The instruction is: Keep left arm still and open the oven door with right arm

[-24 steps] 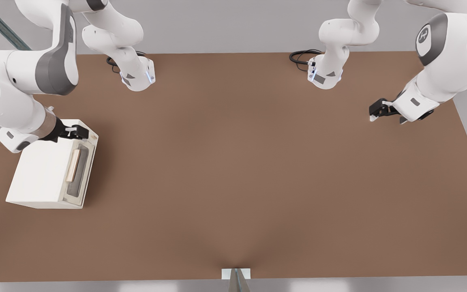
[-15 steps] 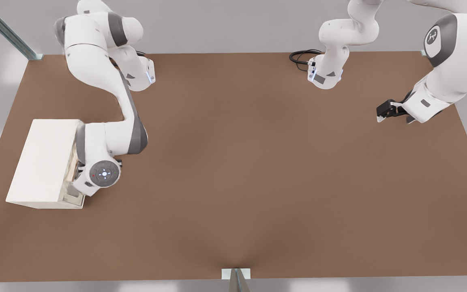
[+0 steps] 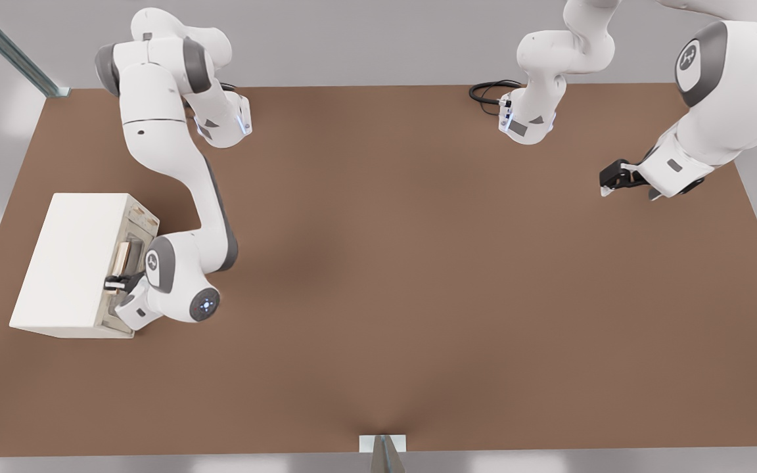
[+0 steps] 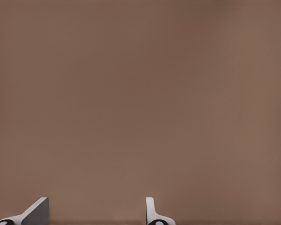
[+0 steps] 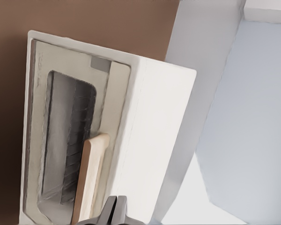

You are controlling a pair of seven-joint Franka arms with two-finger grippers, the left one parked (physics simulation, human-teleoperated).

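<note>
The right arm (image 3: 175,164) bends down beside the oven (image 3: 69,263), which sits on the brown table (image 3: 418,295). Its gripper (image 3: 115,284) is at the flat cream oven door (image 3: 130,253), fingers pressed together beside the tan bar handle (image 5: 90,176), holding nothing.

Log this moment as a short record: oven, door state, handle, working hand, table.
oven: white box on the brown table, at the front view's left
oven door: cream panel with grey window, appears flush with the oven front, not yet opened
handle: tan bar on the door
hand: right arm's hand at the door's front, by the handle; fingers together in the right wrist view
progress: door opening not begun
</note>
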